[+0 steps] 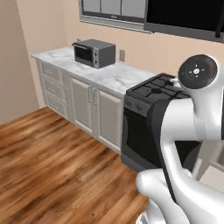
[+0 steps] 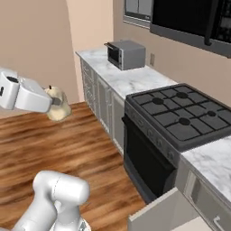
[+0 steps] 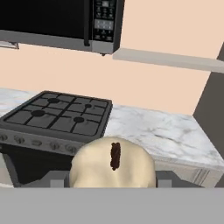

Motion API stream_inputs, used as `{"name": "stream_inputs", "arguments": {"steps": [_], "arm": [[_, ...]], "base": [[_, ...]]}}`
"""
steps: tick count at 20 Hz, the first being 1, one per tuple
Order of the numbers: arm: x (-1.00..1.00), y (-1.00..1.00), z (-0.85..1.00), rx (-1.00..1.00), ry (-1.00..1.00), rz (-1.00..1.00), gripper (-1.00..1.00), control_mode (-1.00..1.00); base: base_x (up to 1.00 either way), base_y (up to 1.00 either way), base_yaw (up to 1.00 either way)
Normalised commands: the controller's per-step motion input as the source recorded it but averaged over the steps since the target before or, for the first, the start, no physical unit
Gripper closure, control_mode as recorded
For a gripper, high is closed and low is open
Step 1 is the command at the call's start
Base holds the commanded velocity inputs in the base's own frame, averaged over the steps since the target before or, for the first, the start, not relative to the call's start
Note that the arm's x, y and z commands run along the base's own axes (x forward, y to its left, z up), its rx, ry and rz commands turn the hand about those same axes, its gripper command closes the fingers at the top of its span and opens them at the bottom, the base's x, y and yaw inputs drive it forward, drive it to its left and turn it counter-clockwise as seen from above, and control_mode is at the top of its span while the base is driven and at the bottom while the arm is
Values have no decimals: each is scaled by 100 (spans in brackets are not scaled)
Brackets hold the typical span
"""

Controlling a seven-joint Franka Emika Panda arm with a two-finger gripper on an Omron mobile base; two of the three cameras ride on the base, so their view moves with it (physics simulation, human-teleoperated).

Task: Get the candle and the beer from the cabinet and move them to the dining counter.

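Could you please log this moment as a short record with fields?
held item: candle, clamped in the gripper, above the wood floor
candle in hand view: cream lump with dark wick facing the camera
ahead of hand: black stove, marble worktop, grey shelf
worktop far end: toaster oven
beer: not seen

Kitchen item counts
One candle, one gas stove with four burners, one toaster oven, one microwave, one grey shelf board, one wall outlet.
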Motion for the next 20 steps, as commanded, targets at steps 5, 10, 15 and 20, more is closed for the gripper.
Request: {"name": "stream_inputs", "arguments": {"steps": [5, 10, 15, 20], "arm": [[0, 0, 0, 0, 0, 0, 100, 100], [0, 0, 0, 0, 0, 0, 100, 100], [0, 0, 0, 0, 0, 0, 100, 100], [0, 0, 0, 0, 0, 0, 100, 100]], "base": [[-10, 6, 40], [-45, 24, 46], [-35, 47, 53], [-19, 51, 49]]}}
